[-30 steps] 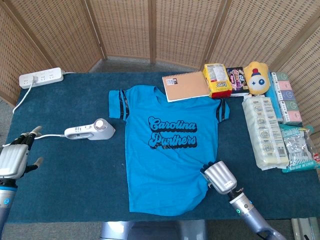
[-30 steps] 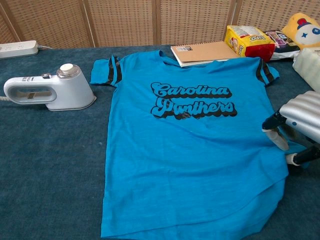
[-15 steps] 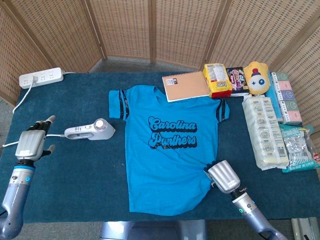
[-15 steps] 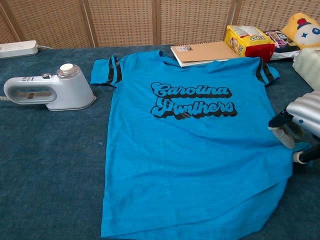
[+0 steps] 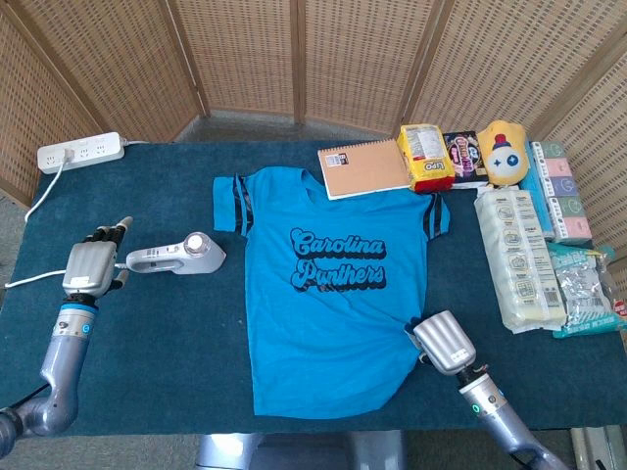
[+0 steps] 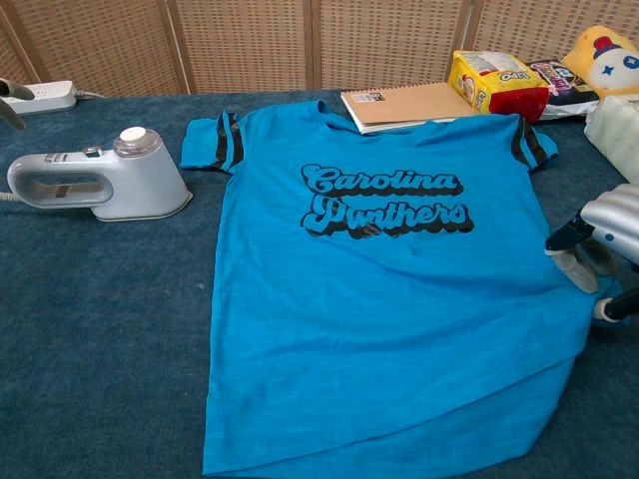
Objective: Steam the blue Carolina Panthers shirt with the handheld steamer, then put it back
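Blue table (image 5: 147, 333): shirt (image 5: 328, 294) flat; steamer (image 5: 178, 256) beside left hand (image 5: 91, 266).

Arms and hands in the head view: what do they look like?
Both hands have ribbed silver backs and dark fingers with pale tips: left hand, right hand. Each wrist is a grey tube carrying a small glowing teal ring. A loose black cable shows on the left arm.

Table (image 5: 147, 333): shirt (image 5: 333, 294), steamer (image 5: 181, 257), notebook (image 5: 364, 168), snacks (image 5: 426, 157).

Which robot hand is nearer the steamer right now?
The left robot hand, beside the steamer handle end. The right robot hand rests at the shirt hem.
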`<state>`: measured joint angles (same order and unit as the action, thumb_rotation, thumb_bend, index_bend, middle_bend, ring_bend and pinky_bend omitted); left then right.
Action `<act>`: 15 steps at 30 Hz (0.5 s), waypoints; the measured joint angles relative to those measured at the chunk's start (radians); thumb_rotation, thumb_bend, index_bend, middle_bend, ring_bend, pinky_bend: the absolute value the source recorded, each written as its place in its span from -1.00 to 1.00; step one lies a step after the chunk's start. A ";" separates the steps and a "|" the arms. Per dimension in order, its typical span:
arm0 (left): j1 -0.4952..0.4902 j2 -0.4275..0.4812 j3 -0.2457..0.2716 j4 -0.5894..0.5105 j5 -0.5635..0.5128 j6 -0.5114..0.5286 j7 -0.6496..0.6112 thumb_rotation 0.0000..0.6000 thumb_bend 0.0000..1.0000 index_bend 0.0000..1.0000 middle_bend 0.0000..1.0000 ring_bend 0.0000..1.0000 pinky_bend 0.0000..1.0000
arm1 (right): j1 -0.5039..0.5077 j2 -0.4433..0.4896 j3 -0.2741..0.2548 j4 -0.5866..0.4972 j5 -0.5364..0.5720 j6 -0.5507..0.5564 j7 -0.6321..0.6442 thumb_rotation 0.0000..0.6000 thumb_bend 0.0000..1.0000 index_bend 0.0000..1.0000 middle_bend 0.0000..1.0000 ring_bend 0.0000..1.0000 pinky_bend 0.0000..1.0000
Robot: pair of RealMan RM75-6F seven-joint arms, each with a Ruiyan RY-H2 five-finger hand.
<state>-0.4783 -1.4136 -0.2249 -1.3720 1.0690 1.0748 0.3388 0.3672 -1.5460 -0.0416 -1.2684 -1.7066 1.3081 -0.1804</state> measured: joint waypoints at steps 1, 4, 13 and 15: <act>-0.009 -0.014 -0.002 0.018 -0.004 -0.010 -0.002 0.98 -0.41 -0.88 -0.54 -0.64 -0.36 | 0.000 0.001 0.000 0.001 0.001 0.000 0.001 1.00 -0.29 0.51 0.37 0.37 0.56; -0.031 -0.047 -0.005 0.060 -0.013 -0.032 -0.010 0.96 -0.41 -0.88 -0.54 -0.64 -0.36 | 0.000 0.003 0.000 0.004 0.004 -0.001 0.005 1.00 -0.29 0.51 0.37 0.37 0.56; -0.079 -0.107 -0.020 0.135 -0.035 -0.084 -0.048 0.98 -0.41 -0.88 -0.54 -0.64 -0.36 | -0.002 0.011 0.000 0.005 0.011 -0.002 0.007 1.00 -0.29 0.51 0.37 0.37 0.56; -0.090 -0.117 -0.025 0.156 -0.043 -0.097 -0.056 0.98 -0.40 -0.88 -0.54 -0.64 -0.36 | -0.003 0.013 -0.001 0.005 0.014 -0.003 0.007 1.00 -0.29 0.51 0.37 0.37 0.56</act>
<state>-0.5682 -1.5310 -0.2501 -1.2162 1.0255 0.9775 0.2824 0.3643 -1.5328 -0.0422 -1.2631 -1.6930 1.3055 -0.1734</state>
